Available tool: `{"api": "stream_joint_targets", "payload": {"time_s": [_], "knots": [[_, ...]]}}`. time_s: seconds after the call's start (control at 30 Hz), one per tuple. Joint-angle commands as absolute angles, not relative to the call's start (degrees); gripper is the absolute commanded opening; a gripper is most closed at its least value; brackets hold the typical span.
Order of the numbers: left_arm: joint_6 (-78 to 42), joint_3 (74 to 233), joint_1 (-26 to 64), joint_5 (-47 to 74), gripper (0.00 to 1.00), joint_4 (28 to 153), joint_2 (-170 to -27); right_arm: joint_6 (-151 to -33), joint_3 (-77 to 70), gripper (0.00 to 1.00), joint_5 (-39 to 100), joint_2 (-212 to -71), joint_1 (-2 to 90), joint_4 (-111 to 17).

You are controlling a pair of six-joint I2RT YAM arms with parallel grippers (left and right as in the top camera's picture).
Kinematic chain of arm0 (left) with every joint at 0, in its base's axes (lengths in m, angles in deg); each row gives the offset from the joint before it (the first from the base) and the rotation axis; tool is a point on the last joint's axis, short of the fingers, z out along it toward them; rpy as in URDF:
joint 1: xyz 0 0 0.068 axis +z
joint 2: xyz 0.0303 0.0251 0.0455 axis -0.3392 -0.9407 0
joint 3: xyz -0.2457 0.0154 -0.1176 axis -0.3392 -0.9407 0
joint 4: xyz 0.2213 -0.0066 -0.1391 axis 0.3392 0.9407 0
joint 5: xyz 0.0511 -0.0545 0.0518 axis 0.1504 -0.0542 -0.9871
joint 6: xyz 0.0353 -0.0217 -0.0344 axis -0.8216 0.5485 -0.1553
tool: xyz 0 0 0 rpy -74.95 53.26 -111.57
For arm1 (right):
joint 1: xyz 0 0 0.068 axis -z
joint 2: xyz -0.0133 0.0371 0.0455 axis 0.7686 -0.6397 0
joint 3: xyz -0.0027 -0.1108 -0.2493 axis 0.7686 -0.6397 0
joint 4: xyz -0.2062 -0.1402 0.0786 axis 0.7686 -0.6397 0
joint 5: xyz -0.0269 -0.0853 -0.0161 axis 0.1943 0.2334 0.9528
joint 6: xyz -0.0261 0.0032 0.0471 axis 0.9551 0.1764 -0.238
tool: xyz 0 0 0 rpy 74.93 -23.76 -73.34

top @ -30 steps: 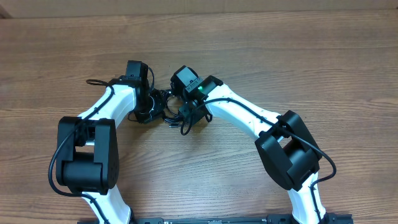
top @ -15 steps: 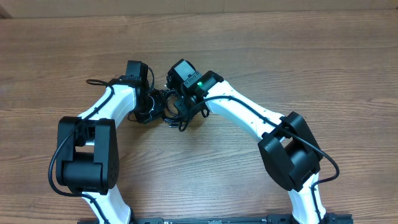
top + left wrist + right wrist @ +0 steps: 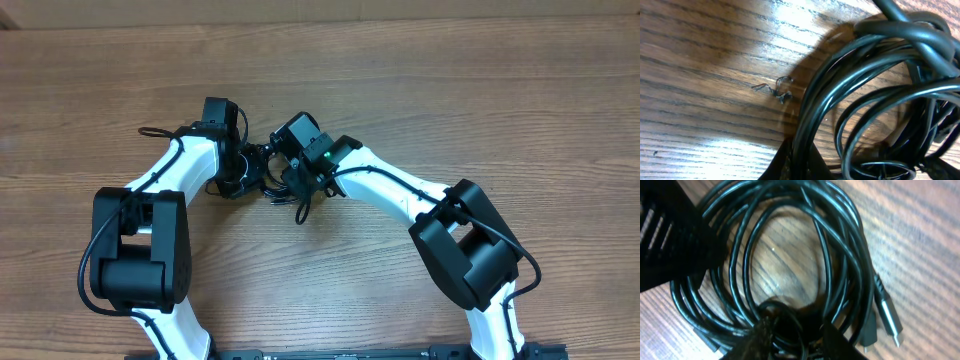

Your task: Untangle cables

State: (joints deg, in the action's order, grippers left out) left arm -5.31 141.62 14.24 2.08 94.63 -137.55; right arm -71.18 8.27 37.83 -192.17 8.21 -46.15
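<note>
Several glossy black cables [image 3: 910, 35] coiled; woodgrain table [image 3: 450, 90].

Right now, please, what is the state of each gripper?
Left gripper: shut, pinching the cables.
Right gripper: fingers apart around the cables; whether it grips cannot be told.

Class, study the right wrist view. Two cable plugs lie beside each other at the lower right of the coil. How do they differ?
The grey plug is longer, the black plug shorter. The grey plug has a pale metallic shell below a ribbed black collar, while the black plug is dark nearly all over. The grey plug lies on the outside, and the black plug lies between it and the coiled cables. Both rest on the wooden table, tips toward the picture's bottom edge.
</note>
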Motion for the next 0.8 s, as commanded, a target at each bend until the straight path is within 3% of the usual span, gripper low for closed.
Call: {"api": "stream_joint_targets", "payload": {"time_s": [0.0,0.43,0.77], "knots": [[-6.3,139.4,14.8,-3.7,0.05,96.4,-139.7,-70.2,5.4,0.25,42.7,-192.4,8.2,-45.2],[-6.3,139.4,14.8,-3.6,0.14,97.6,-139.7,-64.4,6.7,0.28,47.4,-192.4,8.2,-47.7],[-6.3,139.4,14.8,-1.1,0.16,98.3,-139.7,-64.6,16.6,0.35,47.2,-192.3,8.2,-59.5]]}}
